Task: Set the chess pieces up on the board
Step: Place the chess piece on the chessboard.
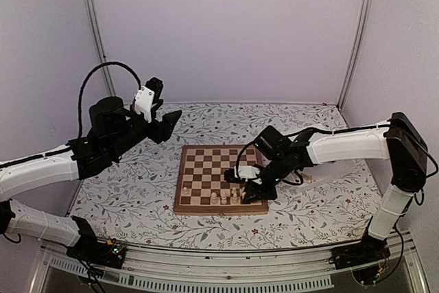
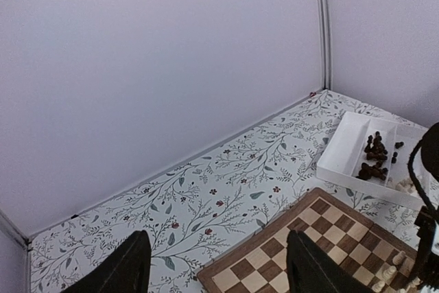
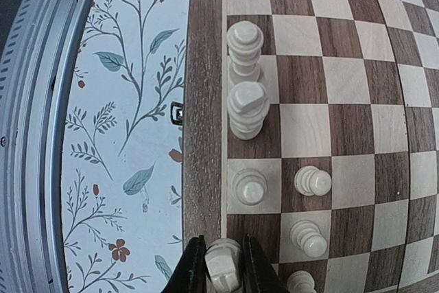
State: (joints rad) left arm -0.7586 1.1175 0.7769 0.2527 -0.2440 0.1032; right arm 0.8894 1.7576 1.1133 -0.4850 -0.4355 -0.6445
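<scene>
While the left arm [image 1: 41,169] hangs raised over the far left of the table [image 1: 137,193], left gripper [image 1: 164,123] pointing right, the right arm [image 1: 343,145] stretches left to the board [image 1: 206,169]. Its right gripper [image 1: 247,190] is low at the near right corner, beside a near-edge row of cream pieces [image 1: 223,197]. Left wrist: fingers [image 2: 127,269] stand wide apart, grasping nothing, near the board's corner; dark pieces [image 2: 374,156] lie in a white tray [image 2: 346,145] beyond. Right wrist: jaws pinched tight on one cream piece [image 3: 224,265] over the border-side row.
</scene>
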